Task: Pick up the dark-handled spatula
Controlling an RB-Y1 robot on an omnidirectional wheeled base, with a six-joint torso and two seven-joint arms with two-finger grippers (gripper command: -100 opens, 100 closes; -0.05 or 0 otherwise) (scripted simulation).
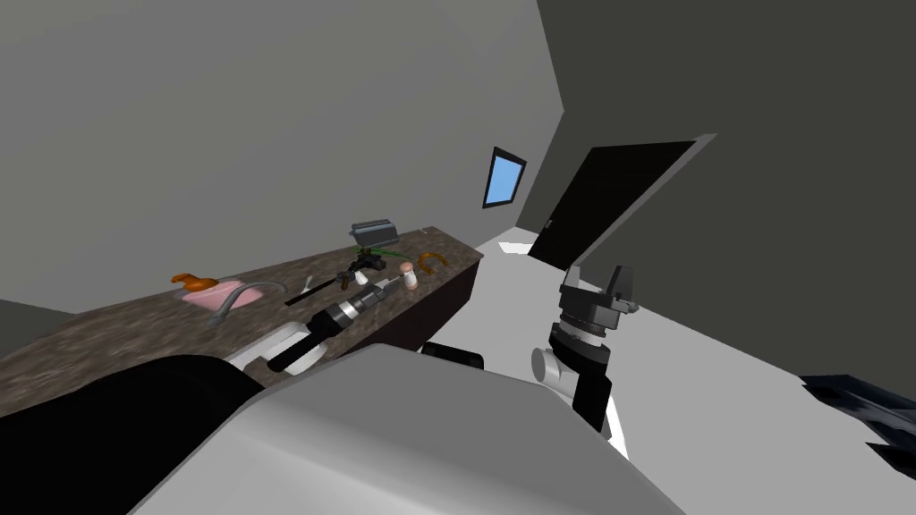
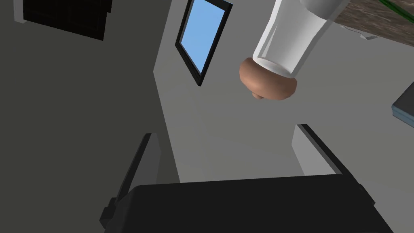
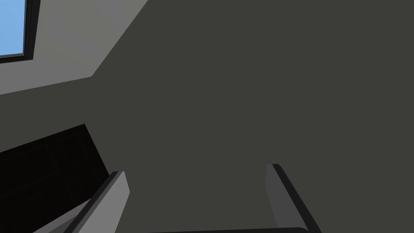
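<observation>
The spatula (image 1: 315, 292), a thin utensil with a dark handle and a pale end, lies on the brown speckled counter (image 1: 134, 326) between the sink faucet and my left forearm. My left gripper (image 1: 394, 282) reaches over the counter to the right of the spatula and close to a shaker. In the left wrist view my left gripper (image 2: 223, 131) stands open with nothing between its fingers. The pale shaker with a brown cap (image 2: 269, 83) sits just beyond them. My right gripper (image 1: 597, 273) is raised off to the right of the counter, and in its wrist view it (image 3: 196, 169) is open and empty.
On the counter stand a curved faucet (image 1: 240, 295) over a white sink (image 1: 277, 344), a pink dish with an orange object (image 1: 201, 286), a dark boxy appliance (image 1: 374, 233), an orange ring (image 1: 432, 261) and green stems (image 2: 398, 10). A dark open door (image 1: 608, 201) lies beyond the counter's end.
</observation>
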